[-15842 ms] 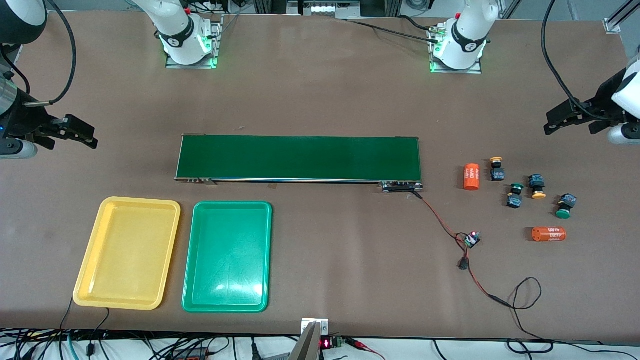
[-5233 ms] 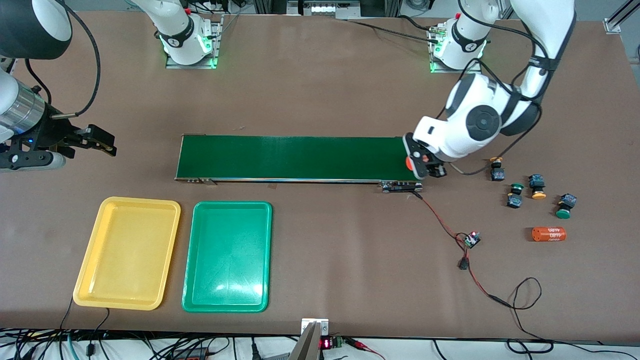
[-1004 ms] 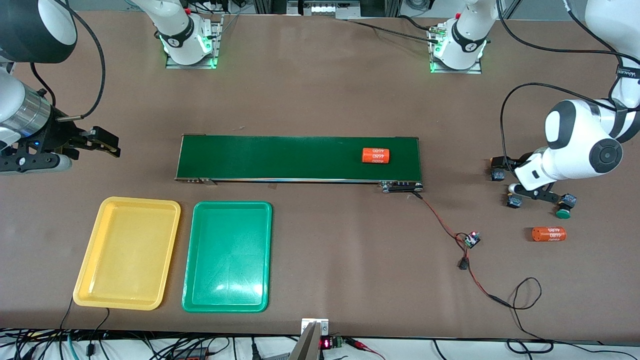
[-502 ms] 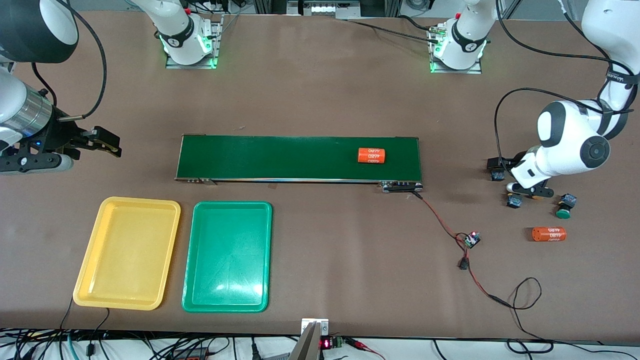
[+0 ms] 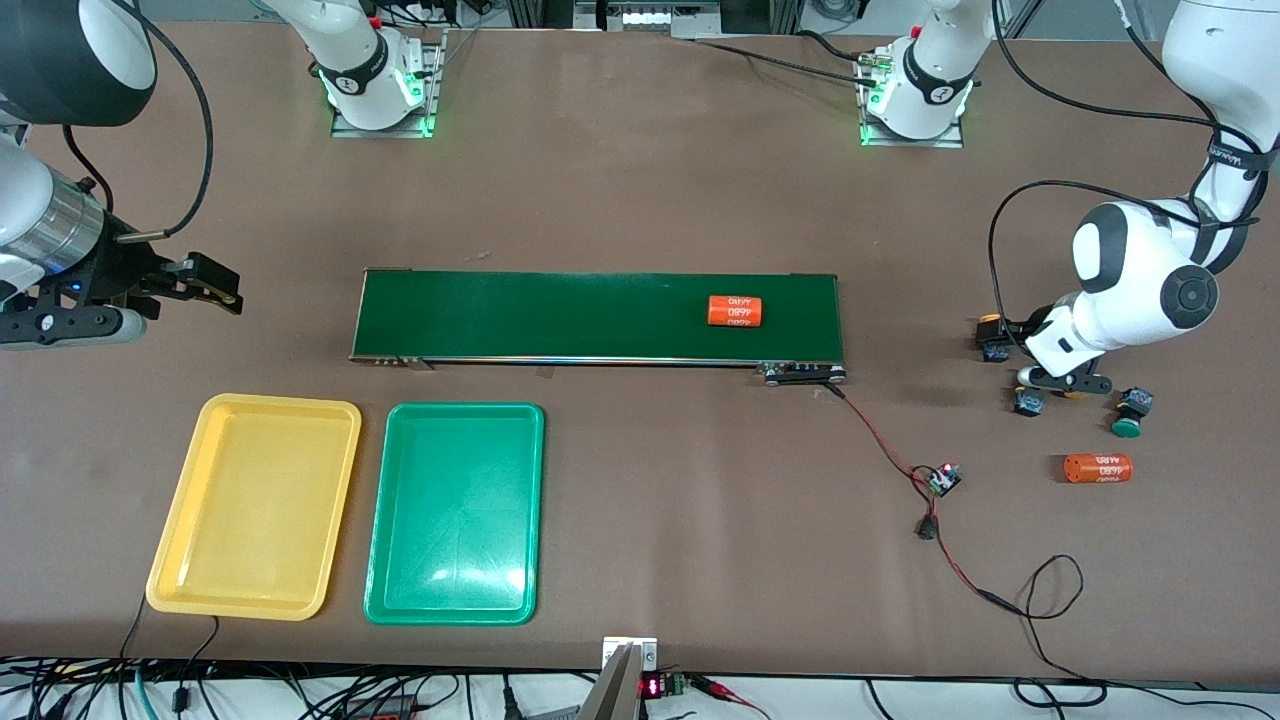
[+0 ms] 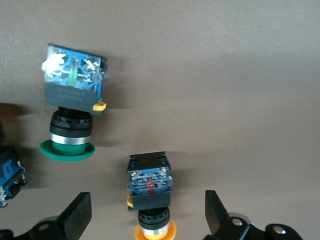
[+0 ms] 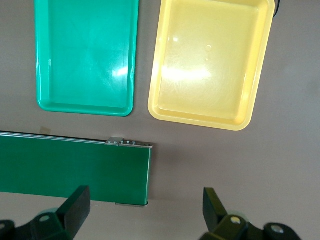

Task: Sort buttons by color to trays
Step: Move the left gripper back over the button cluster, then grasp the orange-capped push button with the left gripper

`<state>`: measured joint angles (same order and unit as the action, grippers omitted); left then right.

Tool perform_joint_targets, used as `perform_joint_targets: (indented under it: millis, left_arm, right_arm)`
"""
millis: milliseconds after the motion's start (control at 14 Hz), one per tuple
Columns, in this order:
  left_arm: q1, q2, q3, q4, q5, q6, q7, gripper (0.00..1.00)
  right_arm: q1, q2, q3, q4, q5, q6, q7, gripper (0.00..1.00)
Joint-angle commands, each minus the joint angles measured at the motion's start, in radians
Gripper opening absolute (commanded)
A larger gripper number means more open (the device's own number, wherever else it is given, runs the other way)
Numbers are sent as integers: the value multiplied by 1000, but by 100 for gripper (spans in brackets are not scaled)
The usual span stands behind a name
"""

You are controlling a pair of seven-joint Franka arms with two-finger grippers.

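Spread end effector [image 6: 148, 220] flanks a yellow-capped button [image 6: 150, 192] (green-capped button [image 6: 71, 107] beside).

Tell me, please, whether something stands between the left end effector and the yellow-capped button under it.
Nothing visible does. The left end effector hangs open over the yellow-capped button, one finger on each side. The green-capped button lies beside it, apart.

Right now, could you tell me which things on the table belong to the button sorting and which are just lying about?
Job: yellow button, green button, yellow tray, green tray.

Lying about: orange cylinder on the belt, second orange cylinder, wired circuit board.
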<state>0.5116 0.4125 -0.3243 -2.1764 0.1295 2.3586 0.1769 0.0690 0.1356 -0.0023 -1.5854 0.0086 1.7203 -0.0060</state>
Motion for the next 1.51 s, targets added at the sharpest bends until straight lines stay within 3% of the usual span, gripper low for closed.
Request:
perform_joint_targets:
  millis: [0, 502, 573, 645, 1004, 1434]
  left_arm:
    - [1, 18, 2, -5, -1, 21, 6, 100]
    - [-27, 25, 2, -37, -1, 44, -28, 99]
    - [-28, 25, 2, -37, -1, 42, -27, 87]
    - [-30, 23, 4, -37, -1, 42, -25, 58]
    - [-30, 17, 11, -33, -1, 41, -10, 3]
    - [-93, -98, 8, -1, 7, -34, -13, 0]
  right_arm:
    - [0, -10, -2, -5, 16, -5, -11, 100]
    - [0, -8, -2, -5, 16, -4, -11, 100]
    - [0, -8, -2, -5, 16, -4, -9, 100]
    - [0, -8, -2, -4, 16, -1, -8, 100]
    - [0, -7, -2, -4, 16, -2, -11, 100]
    - [5, -7, -2, -4, 14, -1, -11, 100]
